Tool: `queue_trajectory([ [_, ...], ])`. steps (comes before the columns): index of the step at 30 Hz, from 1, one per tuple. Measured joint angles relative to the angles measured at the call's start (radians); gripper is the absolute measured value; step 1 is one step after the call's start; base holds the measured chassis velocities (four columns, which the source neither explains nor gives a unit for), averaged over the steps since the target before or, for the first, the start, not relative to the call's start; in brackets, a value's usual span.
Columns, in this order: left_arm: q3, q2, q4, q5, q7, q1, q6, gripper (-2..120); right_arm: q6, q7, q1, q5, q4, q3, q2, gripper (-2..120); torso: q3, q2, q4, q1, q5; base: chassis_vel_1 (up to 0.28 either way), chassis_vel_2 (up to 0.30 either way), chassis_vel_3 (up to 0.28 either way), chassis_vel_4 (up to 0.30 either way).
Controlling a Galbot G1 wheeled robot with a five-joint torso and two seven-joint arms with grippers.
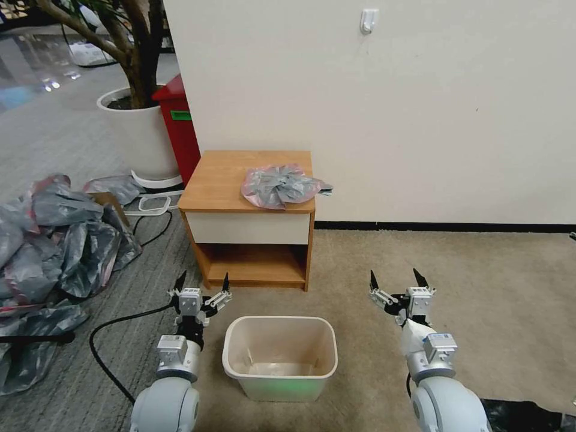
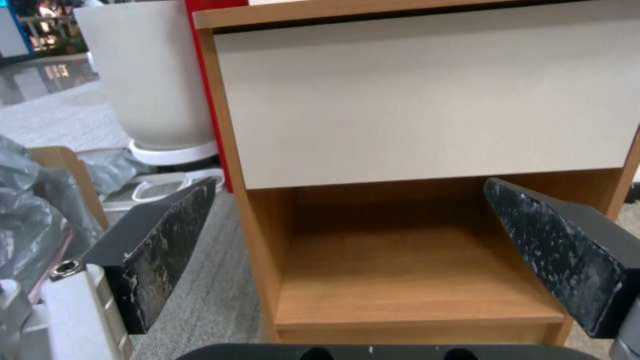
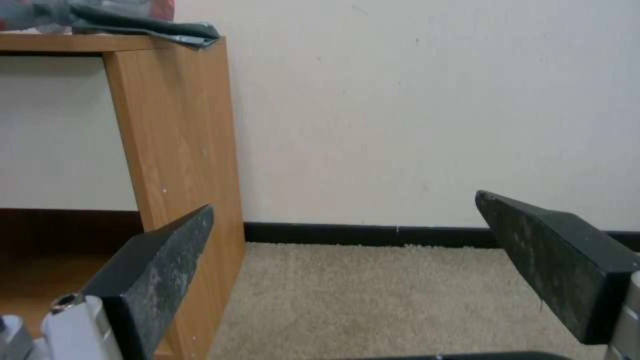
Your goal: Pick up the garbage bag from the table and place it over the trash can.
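Lying crumpled on the near right part of the light-brown wooden nightstand surface (image 1: 219,180), the thin grey translucent plastic garbage bag with a pink edge (image 1: 280,186) spills slightly over the right edge. Both tools hang low near the floor, well below and nearer than the bag. The left tool (image 1: 203,281) sits just beside the nightstand's near left corner, its dark fingers spread wide with nothing between them. The right tool (image 1: 397,278) hovers over beige carpet, right of the nightstand and well apart from the bag, also spread wide and holding nothing. Between the two arms, on the near floor, stands the small cream-white rectangular plastic trash can (image 1: 279,359), unlined.

From the left wrist, the cream drawer front and open lower shelf of the nightstand (image 2: 427,100) show; its top is cut off. From the right wrist, a dark folded corner of the bag (image 3: 143,27) shows over the nightstand's edge, the remainder cut off.
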Motion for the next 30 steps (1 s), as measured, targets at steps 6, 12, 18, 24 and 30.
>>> queue_trajectory([
  [6, 0.000, 0.000, 0.000, 0.000, 0.000, 0.000, 0.000, 100, 0.000, 0.000, 0.000, 0.000, 0.000, 0.000, 0.000, 100, 0.000, 0.000, 0.0000, 0.000, 0.0000, 0.000, 0.000, 0.000, 0.000],
  [12, 0.000, 0.000, 0.000, 0.000, 0.000, 0.000, 0.000, 100, 0.000, 0.000, 0.000, 0.000, 0.000, 0.000, 0.000, 100, 0.000, 0.000, 0.0000, 0.000, 0.0000, 0.000, 0.000, 0.000, 0.000],
  [18, 0.000, 0.000, 0.000, 0.000, 0.000, 0.000, 0.000, 100, 0.000, 0.000, 0.000, 0.000, 0.000, 0.000, 0.000, 100, 0.000, 0.000, 0.0000, 0.000, 0.0000, 0.000, 0.000, 0.000, 0.000],
  [24, 0.000, 0.000, 0.000, 0.000, 0.000, 0.000, 0.000, 100, 0.000, 0.000, 0.000, 0.000, 0.000, 0.000, 0.000, 100, 0.000, 0.000, 0.0000, 0.000, 0.0000, 0.000, 0.000, 0.000, 0.000],
  [30, 0.000, 0.000, 0.000, 0.000, 0.000, 0.000, 0.000, 100, 0.000, 0.000, 0.000, 0.000, 0.000, 0.000, 0.000, 100, 0.000, 0.000, 0.0000, 0.000, 0.0000, 0.000, 0.000, 0.000, 0.000],
])
